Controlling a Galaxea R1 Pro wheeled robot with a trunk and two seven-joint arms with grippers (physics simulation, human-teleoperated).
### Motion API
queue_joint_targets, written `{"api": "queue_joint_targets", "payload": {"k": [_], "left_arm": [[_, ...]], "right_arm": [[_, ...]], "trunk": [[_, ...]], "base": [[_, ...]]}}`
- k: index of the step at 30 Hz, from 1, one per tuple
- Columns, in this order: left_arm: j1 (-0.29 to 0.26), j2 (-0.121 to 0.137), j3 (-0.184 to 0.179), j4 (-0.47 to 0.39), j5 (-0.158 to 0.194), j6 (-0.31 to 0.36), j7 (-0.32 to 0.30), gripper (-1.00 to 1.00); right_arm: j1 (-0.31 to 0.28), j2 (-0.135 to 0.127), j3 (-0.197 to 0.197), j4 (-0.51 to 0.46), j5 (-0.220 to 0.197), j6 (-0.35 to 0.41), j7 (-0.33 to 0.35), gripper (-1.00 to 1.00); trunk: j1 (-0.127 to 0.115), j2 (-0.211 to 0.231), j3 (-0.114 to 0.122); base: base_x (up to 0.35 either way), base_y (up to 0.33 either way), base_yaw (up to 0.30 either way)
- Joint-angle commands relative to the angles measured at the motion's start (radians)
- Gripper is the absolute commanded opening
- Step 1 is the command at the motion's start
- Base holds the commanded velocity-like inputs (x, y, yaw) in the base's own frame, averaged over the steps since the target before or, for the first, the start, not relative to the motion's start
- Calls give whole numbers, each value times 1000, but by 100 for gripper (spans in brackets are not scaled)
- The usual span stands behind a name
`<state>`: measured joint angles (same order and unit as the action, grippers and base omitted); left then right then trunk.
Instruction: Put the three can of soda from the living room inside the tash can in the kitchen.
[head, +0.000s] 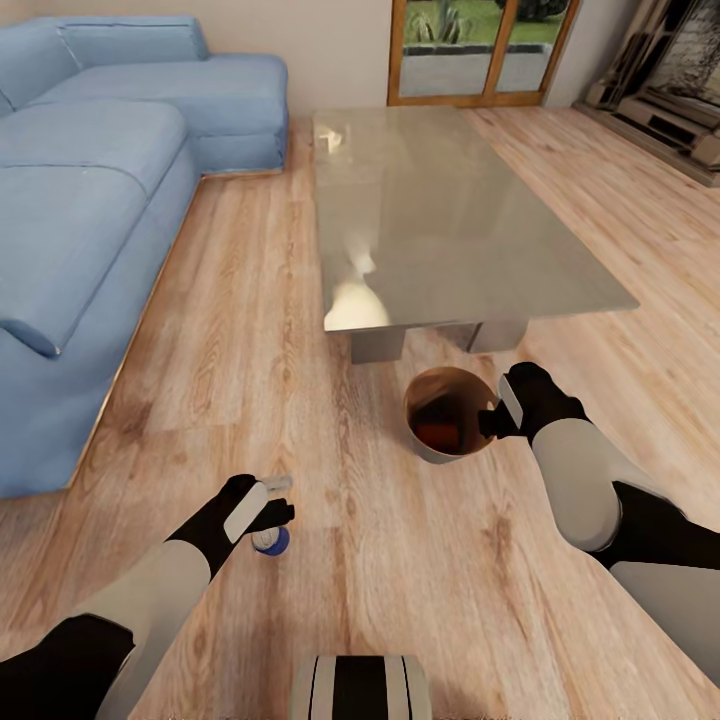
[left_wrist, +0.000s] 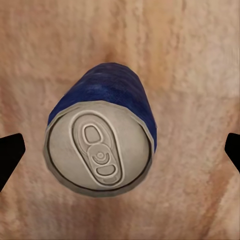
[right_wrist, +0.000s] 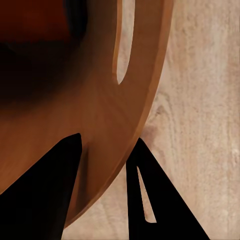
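Down on the wood-plank floor (head: 250, 330) beside the glass-topped low table (head: 450, 220): left gripper (head: 275, 508) hovering spread wide over the upright blue soda can (head: 270, 541), fingertips (left_wrist: 11, 156) well apart either side of its silvery top in the left wrist view. Over by the table leg, right gripper (head: 492, 418) pinching the rim of the copper-brown trash can (head: 440, 452); right wrist view up close on fingers (right_wrist: 42, 195) straddling that wall, something orange (head: 437, 430) inside from the head view.

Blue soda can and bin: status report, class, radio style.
Left gripper open above blue can standing on floor. Right gripper shut on trash can rim, something orange inside. Nothing in the way.
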<state>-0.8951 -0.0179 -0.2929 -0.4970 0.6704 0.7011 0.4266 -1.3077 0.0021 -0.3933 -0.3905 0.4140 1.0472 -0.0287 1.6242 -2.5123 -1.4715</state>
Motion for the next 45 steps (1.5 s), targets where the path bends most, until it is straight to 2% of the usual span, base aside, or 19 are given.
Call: {"api": "queue_joint_targets", "payload": {"k": [1, 30, 42, 45], "left_arm": [[0, 0, 0, 0, 0, -1, 0, 100], [0, 7, 10, 0, 0, -3, 11, 100], [1, 7, 9, 0, 0, -2, 10, 100], [0, 7, 9, 0, 0, -2, 10, 100]], "right_arm": [[-1, 0, -1, -1, -14, 0, 3, -100], [-1, 1, -1, -1, -14, 0, 3, -100], [1, 2, 0, 0, -14, 0, 3, -100], [2, 1, 0, -1, -14, 0, 3, -100]], "trunk": [[0, 0, -4], [0, 0, -4], [6, -3, -50], [6, -3, -50]], "base": [[0, 0, 0], [0, 0, 0], [0, 0, 0], [0, 0, 0]]}}
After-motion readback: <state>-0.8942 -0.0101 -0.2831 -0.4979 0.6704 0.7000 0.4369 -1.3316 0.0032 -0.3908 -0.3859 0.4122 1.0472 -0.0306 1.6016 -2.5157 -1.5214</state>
